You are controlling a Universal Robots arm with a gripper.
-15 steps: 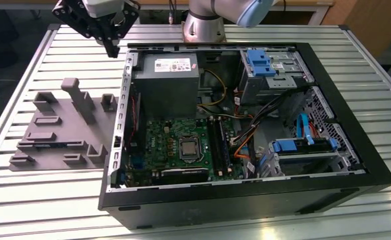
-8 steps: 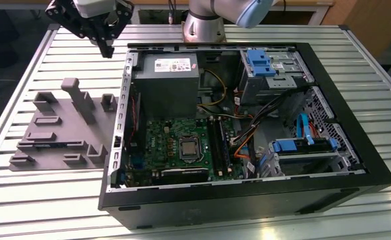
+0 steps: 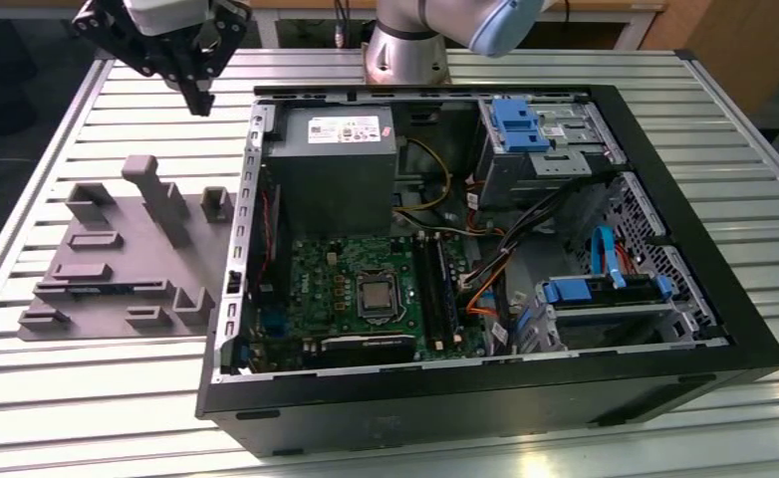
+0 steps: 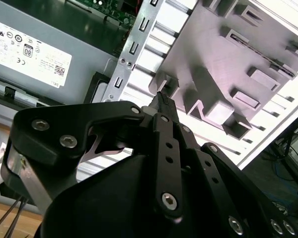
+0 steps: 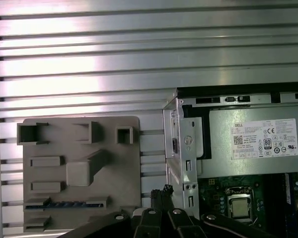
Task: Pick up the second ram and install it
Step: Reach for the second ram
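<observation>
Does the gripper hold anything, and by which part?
Nothing: the black gripper is shut and bare; the thin dark ram stick lies in the grey plastic holder.

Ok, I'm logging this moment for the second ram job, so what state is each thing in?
Gripper: shut, empty, raised off the table.
Ram: lying in a slot of the gray holder, not gripped.
Case: on its side, open, side panel off.
CPU: bare, no cooler on it.

The second ram (image 3: 104, 290), a thin dark stick with bluish labels, lies in a slot of the grey holder (image 3: 137, 249).
</observation>
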